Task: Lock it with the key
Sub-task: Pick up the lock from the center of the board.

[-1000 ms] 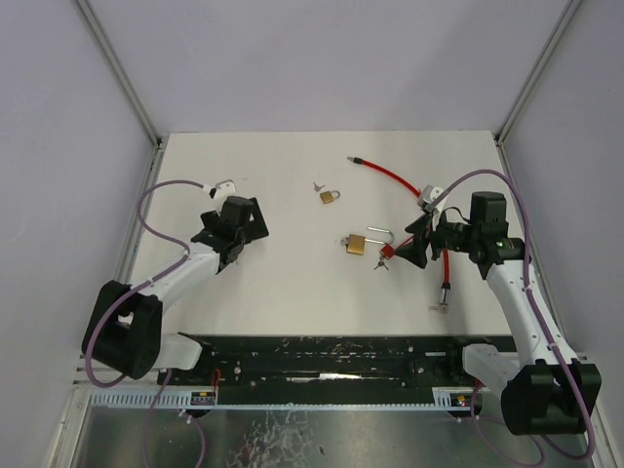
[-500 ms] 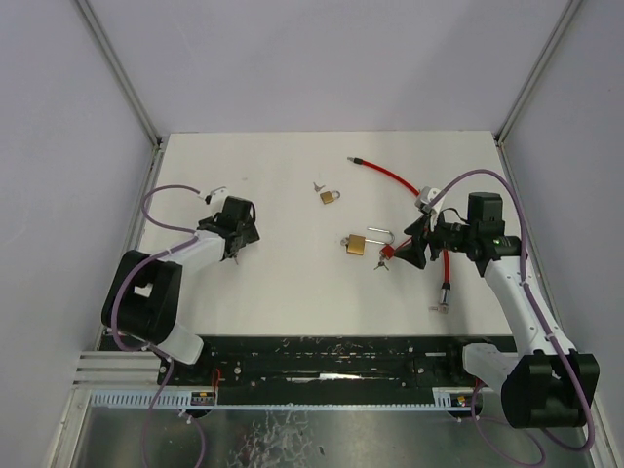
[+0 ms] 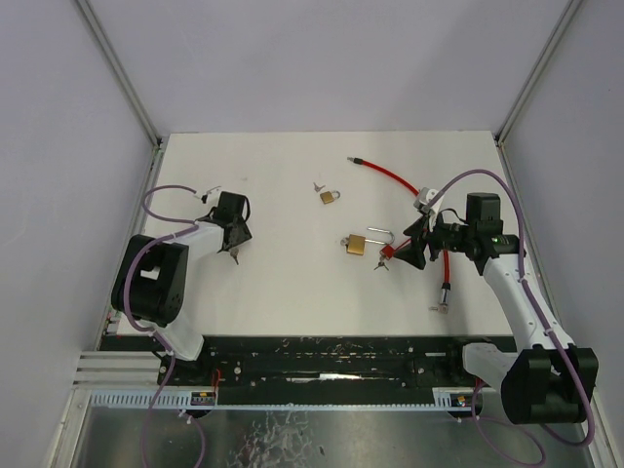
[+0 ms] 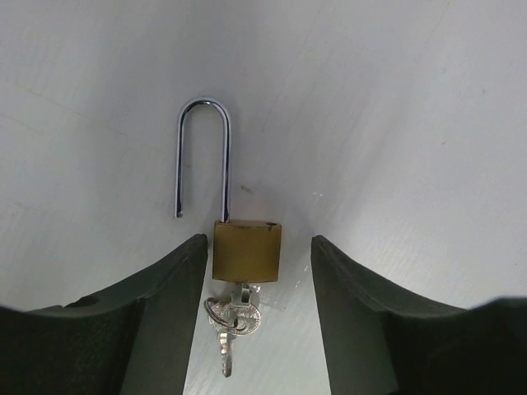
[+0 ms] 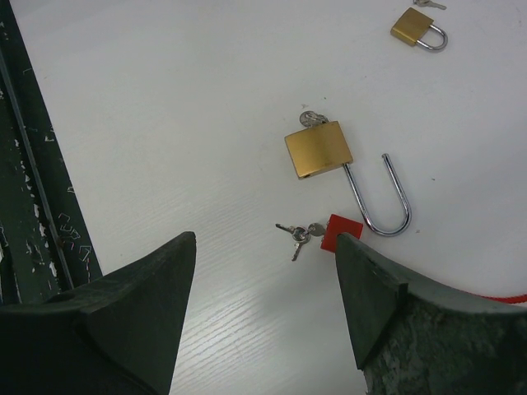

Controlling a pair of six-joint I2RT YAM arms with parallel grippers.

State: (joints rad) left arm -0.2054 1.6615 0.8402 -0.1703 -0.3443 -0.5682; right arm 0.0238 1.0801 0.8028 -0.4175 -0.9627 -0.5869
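A small brass padlock [image 4: 247,251] lies on the white table with its shackle [image 4: 202,156] open and a key bunch [image 4: 232,321] in its keyhole. My left gripper [image 4: 257,247] is open and straddles its body without touching it. In the top view the left gripper [image 3: 232,239] hides this lock. My right gripper [image 3: 408,252] is open and empty. It hovers just right of a larger brass padlock [image 3: 356,245] with an open shackle [image 5: 383,197]. A small red padlock with keys [image 5: 295,233] in it lies below its fingers.
Another small brass padlock [image 3: 330,196], shut, lies at the table's middle back with keys beside it. It also shows in the right wrist view [image 5: 416,26]. A red cable lock [image 3: 395,177] runs from the back centre down past the right gripper. Walls enclose the table.
My left arm has reached down towards the table and its gripper has shifted a little left and back. The right arm has hardly moved.
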